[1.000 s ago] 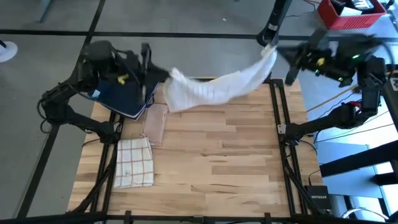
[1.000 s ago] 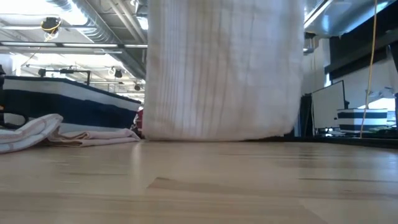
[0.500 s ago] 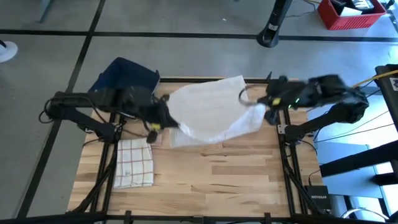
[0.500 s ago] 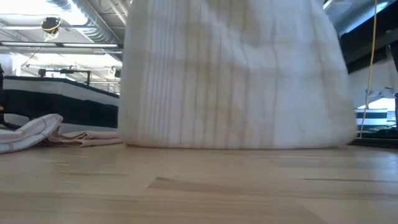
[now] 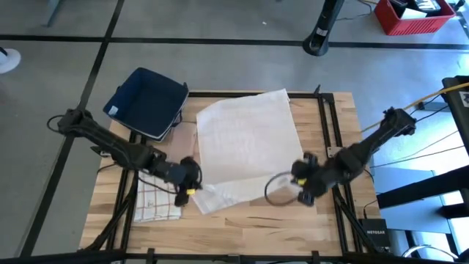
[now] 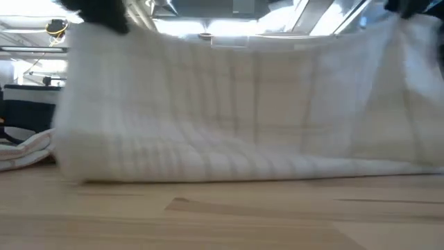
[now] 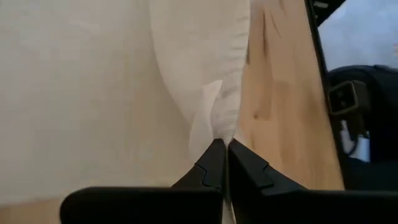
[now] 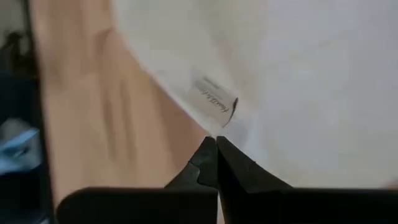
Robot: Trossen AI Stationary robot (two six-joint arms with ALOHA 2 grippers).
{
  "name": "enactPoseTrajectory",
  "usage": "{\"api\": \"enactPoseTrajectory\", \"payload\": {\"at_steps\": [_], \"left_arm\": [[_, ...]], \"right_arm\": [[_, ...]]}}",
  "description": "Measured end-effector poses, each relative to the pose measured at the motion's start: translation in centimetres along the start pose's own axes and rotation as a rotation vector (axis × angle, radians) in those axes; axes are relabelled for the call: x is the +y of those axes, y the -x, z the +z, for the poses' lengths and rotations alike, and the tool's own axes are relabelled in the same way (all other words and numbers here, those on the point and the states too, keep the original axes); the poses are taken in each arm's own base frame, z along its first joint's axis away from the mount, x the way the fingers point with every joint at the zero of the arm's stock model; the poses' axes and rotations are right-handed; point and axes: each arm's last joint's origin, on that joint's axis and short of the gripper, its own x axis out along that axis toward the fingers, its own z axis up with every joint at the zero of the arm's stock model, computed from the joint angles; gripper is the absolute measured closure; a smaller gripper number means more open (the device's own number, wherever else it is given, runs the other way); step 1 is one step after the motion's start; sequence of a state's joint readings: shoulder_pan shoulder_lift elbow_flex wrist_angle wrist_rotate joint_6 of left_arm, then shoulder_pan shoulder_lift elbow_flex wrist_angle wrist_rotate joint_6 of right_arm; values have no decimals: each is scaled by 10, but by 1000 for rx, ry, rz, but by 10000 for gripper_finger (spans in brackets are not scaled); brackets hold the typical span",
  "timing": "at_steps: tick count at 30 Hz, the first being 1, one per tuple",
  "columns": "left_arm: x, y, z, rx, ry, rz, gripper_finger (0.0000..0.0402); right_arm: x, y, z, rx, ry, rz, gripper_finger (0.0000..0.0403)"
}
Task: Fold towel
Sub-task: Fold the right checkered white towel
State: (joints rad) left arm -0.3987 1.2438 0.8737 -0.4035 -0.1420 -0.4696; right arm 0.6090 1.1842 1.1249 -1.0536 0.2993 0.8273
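You have the white towel (image 5: 245, 143) pinched at two corners: your left gripper (image 5: 189, 178) is clamped on the near-left corner, and your right gripper (image 5: 302, 185) is clamped on the near-right corner, where a small sewn label (image 8: 216, 104) sits just ahead of its fingertips. From both grippers the cloth runs away across the wooden table (image 5: 278, 227), its far edge lying flat near the table's back rim; the edge between your grippers hangs well above the wood and sags in the middle. Judging from this, the towel is spread out but no fold has been made yet, so nearly all of the folding is left. Beside your left gripper, on its outer side, a checked cloth (image 5: 155, 198) lies already folded. Beyond that gripper, at the back corner, sits a dark blue bin (image 5: 146, 103).
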Motion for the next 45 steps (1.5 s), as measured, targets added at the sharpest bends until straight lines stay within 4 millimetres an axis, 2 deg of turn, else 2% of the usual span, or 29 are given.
{"api": "enactPoseTrajectory", "payload": {"at_steps": [5, 9, 16, 22, 27, 30, 34, 38, 42, 45], "left_arm": [[-19, -8, -26, -5, 114, -104, 400], [-37, -6, -36, -31, 159, -202, 400], [-62, -1, -42, -84, 207, -355, 400], [-87, -14, -44, -99, 222, -556, 400], [-99, -21, -37, -145, 259, -738, 400], [-105, -14, -29, -224, 266, -834, 400], [-115, -5, -18, -288, 185, -860, 400], [-107, -15, -25, -184, 150, -742, 400], [-86, -31, -39, -16, 161, -495, 400], [-68, -39, -46, 47, 151, -299, 400]], "right_arm": [[30, -29, -27, 144, -80, 123, 403], [55, -36, -42, 243, -166, 209, 403], [98, -28, -66, 248, -340, 397, 403], [125, -17, -86, 166, -369, 448, 403], [128, -16, -90, 94, -359, 429, 403], [128, -16, -90, 83, -334, 429, 403], [127, -16, -90, 71, -308, 426, 403], [120, -20, -89, 25, -289, 340, 403], [107, -25, -88, -47, -255, 190, 403], [94, -30, -82, -139, -231, 53, 403]]}}
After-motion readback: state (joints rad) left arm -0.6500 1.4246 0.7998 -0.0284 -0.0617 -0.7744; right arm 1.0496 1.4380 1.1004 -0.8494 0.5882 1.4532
